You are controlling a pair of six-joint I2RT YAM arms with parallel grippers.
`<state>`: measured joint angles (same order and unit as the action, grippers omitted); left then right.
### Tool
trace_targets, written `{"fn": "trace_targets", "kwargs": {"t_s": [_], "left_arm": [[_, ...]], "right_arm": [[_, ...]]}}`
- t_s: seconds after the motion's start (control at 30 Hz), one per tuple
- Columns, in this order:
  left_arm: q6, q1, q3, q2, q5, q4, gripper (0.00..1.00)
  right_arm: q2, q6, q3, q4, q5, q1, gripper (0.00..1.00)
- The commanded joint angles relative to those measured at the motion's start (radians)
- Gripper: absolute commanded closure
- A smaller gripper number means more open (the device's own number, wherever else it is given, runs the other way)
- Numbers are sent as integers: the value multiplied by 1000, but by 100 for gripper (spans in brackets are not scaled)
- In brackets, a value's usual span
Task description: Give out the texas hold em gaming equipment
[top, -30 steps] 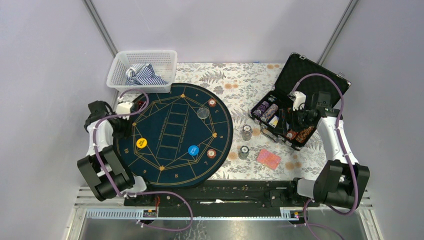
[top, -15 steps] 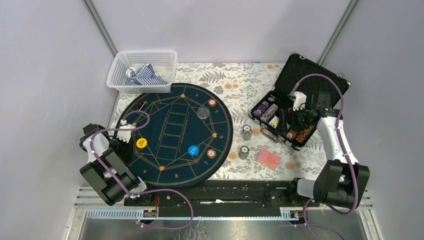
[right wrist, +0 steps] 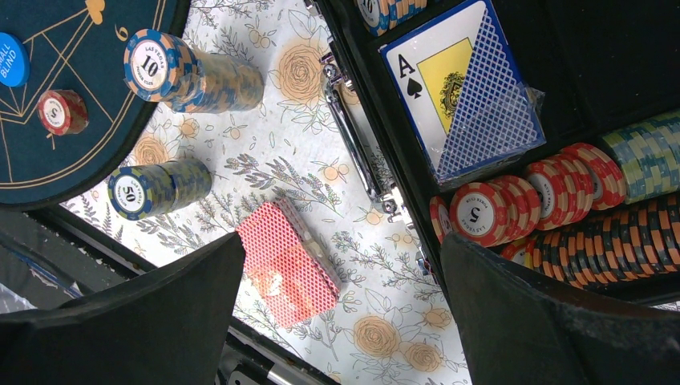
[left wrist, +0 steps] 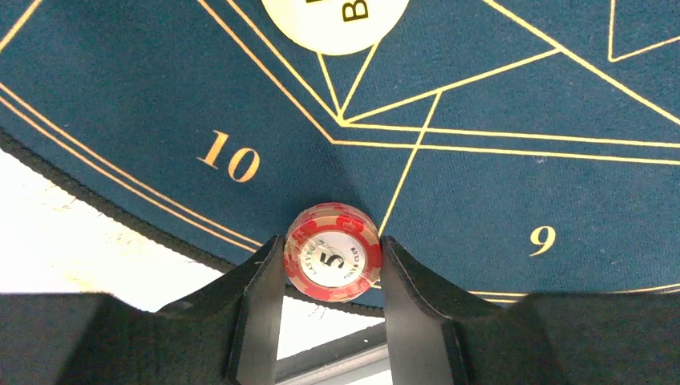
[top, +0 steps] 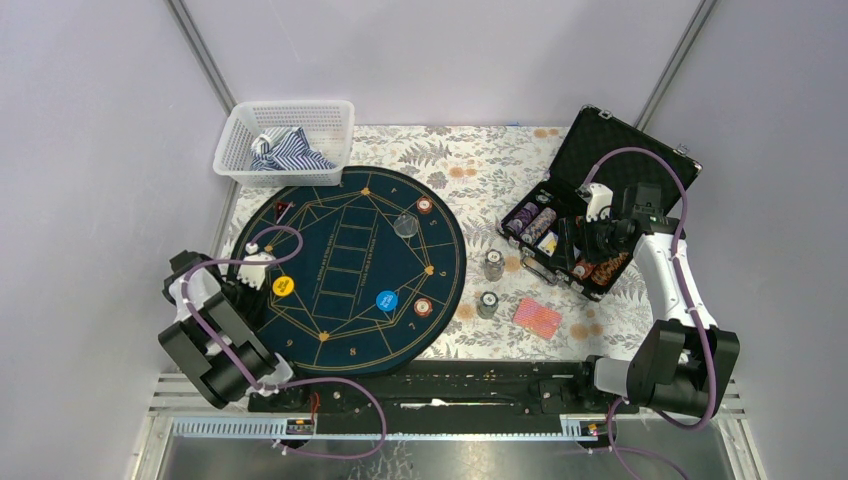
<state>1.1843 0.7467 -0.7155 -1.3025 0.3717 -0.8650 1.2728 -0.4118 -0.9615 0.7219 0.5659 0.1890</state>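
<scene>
- Left pincer (left wrist: 333,250) pinching a red chip stack (left wrist: 333,263) at the mat (left wrist: 481,96) edge.
- Right pincer (right wrist: 341,249) spread wide over the case (right wrist: 609,48).
- Two seats have chips (top: 424,307); cards (right wrist: 289,269) undealt.

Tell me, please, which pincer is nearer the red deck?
Right. The right pincer hovers at the case, beyond the deck; the left pincer, gripping a red chip, is across the mat.

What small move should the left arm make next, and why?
Probably lower and open: the left end effector grips a small red round poker chip stack at the edge of the dark blue round mat, near the gold 10.
</scene>
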Motion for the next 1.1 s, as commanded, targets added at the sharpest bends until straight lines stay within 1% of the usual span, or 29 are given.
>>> {"fn": "trace_targets", "kwargs": {"t_s": [0.0, 0.27, 0.3, 0.43, 0.5, 0.73, 0.87, 0.97, 1.07], "left_arm": [[9, 4, -18, -37, 59, 42, 59], [14, 0, -12, -88, 76, 73, 55], [17, -3, -11, -91, 74, 73, 52], [24, -8, -7, -83, 65, 75, 35], [26, -8, -13, -64, 61, 69, 29], [1, -31, -152, -43, 84, -74, 19], [-70, -106, -254, -32, 72, -103, 14], [-163, -216, -318, -27, 57, -103, 12], [-263, -326, -379, -24, 55, -103, 8]], "right_arm": [[-19, -4, -13, 8, 8, 2, 0], [-20, -2, -2, 1, 3, 3, 0], [-18, -1, -2, 1, 4, 3, 0], [-18, -1, -3, 1, 6, 3, 0], [-18, -2, -1, -1, 9, 3, 0], [-16, -20, -6, -12, 27, 3, 0], [-9, -48, -37, -6, 42, 1, 0], [-4, -60, -86, 7, 67, -6, 0], [7, -70, -148, 30, 64, -59, 0]]}}
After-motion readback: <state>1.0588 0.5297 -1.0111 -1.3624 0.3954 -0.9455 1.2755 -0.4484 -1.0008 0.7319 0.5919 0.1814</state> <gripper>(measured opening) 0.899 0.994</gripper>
